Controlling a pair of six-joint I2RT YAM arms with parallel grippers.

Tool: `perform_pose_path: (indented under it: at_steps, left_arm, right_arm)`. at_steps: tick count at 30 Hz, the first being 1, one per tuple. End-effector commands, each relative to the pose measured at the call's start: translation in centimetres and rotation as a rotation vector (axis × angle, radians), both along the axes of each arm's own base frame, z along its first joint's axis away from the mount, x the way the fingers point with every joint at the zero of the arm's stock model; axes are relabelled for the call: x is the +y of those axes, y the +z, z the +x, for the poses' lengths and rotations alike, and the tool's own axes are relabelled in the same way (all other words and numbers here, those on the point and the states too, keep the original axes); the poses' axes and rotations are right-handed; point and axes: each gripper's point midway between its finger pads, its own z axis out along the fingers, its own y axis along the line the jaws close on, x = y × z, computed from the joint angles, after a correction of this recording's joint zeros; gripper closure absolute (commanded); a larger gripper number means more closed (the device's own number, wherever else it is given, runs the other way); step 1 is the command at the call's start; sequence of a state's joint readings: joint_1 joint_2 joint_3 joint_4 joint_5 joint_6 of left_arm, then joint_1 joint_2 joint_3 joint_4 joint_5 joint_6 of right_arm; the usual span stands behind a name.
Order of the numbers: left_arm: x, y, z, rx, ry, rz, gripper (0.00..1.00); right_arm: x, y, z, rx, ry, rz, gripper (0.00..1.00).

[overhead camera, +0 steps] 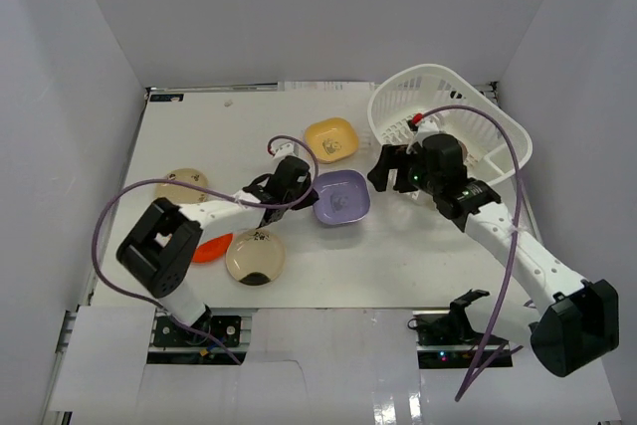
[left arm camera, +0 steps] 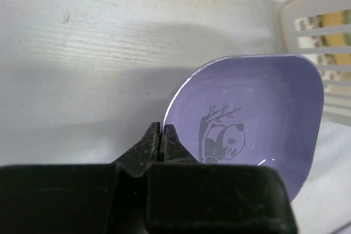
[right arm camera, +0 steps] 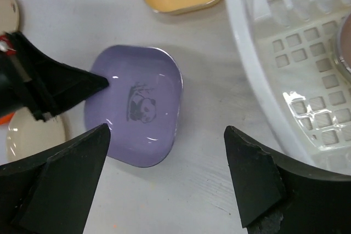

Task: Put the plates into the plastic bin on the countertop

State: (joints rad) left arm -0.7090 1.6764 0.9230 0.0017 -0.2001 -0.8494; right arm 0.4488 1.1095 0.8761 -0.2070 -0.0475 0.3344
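A purple rounded-square plate (overhead camera: 343, 197) with a panda print is held up above the table's middle. My left gripper (overhead camera: 310, 191) is shut on its left rim; the left wrist view shows the jaws (left arm camera: 160, 131) pinched on the rim of the plate (left arm camera: 263, 108). My right gripper (overhead camera: 379, 170) is open and empty, hovering between the purple plate (right arm camera: 137, 100) and the white plastic bin (overhead camera: 450, 97), with its tips (right arm camera: 166, 131) over bare table. A yellow plate (overhead camera: 330, 139) lies behind. A brown plate (right arm camera: 345, 39) shows inside the bin (right arm camera: 249, 64).
A tan round plate (overhead camera: 183, 184), a cream plate (overhead camera: 255, 256) and an orange plate (overhead camera: 209, 248) lie at the left, near the left arm. The bin stands at the back right of the white countertop (overhead camera: 378, 266). White walls enclose the table.
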Motion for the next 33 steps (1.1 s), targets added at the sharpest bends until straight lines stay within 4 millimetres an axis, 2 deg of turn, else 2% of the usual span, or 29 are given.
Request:
perform_pose_path:
  at_steps: [1,3,5,7,9,10,11,12,13,15,16,17,19,20,21,22,23,24,26,27,28,29,31,33]
  left_arm:
    - [0.4,6.6,-1.1,-0.128,-0.034,-0.114,1.0]
    - [0.2,8.0,-1.8,-0.151,-0.062,-0.155,1.0]
    - [0.3,9.5,-2.5,-0.183,-0.08,-0.189,1.0]
    - [0.2,10.4,-2.8,-0.209,-0.101,-0.212,1.0]
    - [0.2,11.2,-3.0,-0.23,-0.112,-0.224,1.0]
    - [0.2,11.4,-2.9,-0.233,-0.112,-0.219,0.94]
    - [0.2,11.3,-2.8,-0.237,-0.117,-0.205,0.87]
    - [0.4,11.0,-2.5,-0.235,-0.112,-0.188,0.76]
    - [0.7,11.7,-1.8,-0.253,-0.087,-0.175,0.53]
    - [2.0,10.9,-0.1,-0.236,-0.037,-0.127,0.39]
    - [2.2,11.5,0.8,-0.246,-0.025,-0.133,0.31]
    - [3.3,10.8,2.5,-0.23,0.012,-0.124,0.3]
    - [3.9,10.4,4.2,-0.21,0.033,-0.124,0.27]
    - [3.6,11.7,5.7,-0.225,0.038,-0.133,0.27]
    - [4.2,9.4,6.8,-0.169,0.058,-0.093,0.26]
    - [4.1,9.1,7.7,-0.162,0.06,-0.085,0.26]
    - [3.6,10.1,9.0,-0.177,0.058,-0.094,0.26]
    - [3.8,7.8,10.2,-0.14,0.064,-0.059,0.26]
    - [3.7,6.0,11.4,-0.1,0.071,-0.031,0.25]
    - [3.6,6.6,12.9,-0.111,0.079,-0.038,0.25]
    - [3.6,4.1,13.4,-0.07,0.078,-0.009,0.25]
    - [3.7,4.0,14.2,-0.064,0.087,-0.002,0.25]
    - [3.9,1.7,14.5,-0.023,0.092,0.023,0.25]
    - [4.1,1.3,14.9,-0.022,0.103,0.023,0.25]
  right_arm:
    - [2.0,-0.7,-1.0,0.021,0.09,-0.087,0.09]
    - [2.8,-1.6,-1.1,0.035,0.097,-0.127,0.09]
    - [4.0,-1.5,-1.3,0.03,0.111,-0.135,0.12]
    - [4.5,-1.6,-1.1,0.036,0.113,-0.129,0.19]
    - [4.6,-1.0,-0.5,0.025,0.08,-0.117,0.56]
    - [4.6,-0.5,-0.2,0.015,0.068,-0.107,0.72]
    - [4.3,0.4,0.5,-0.013,0.03,-0.103,0.92]
    - [4.1,1.4,0.8,-0.037,-0.001,-0.083,0.92]
    - [3.9,2.3,1.2,-0.062,-0.02,-0.072,0.92]
    - [2.4,5.3,2.6,-0.147,-0.115,-0.085,0.92]
    - [0.7,6.2,3.8,-0.176,-0.186,-0.106,0.92]
    - [-1.8,7.6,5.5,-0.198,-0.262,-0.109,0.92]
    - [-4.3,8.6,7.1,-0.196,-0.304,-0.069,0.92]
    - [-5.8,8.6,7.9,-0.186,-0.334,-0.056,0.92]
    - [-9.3,8.7,9.1,-0.181,-0.426,-0.047,0.92]
    - [-11.0,8.4,9.6,-0.173,-0.47,-0.055,0.92]
    - [-12.3,7.5,10.1,-0.149,-0.499,-0.066,0.92]
    - [-14.7,6.7,10.5,-0.128,-0.555,-0.075,0.92]
    - [-16.5,4.5,11.0,-0.076,-0.594,-0.092,0.92]
    - [-18.0,3.6,11.0,-0.054,-0.631,-0.095,0.92]
    - [-18.3,2.3,11.0,-0.028,-0.641,-0.09,0.92]
    - [-20.2,1.1,11.1,0.0,-0.684,-0.09,0.92]
    - [-21.0,-1.3,11.2,0.04,-0.712,-0.078,0.92]
    - [-22.1,-2.5,11.4,0.072,-0.732,-0.056,0.92]
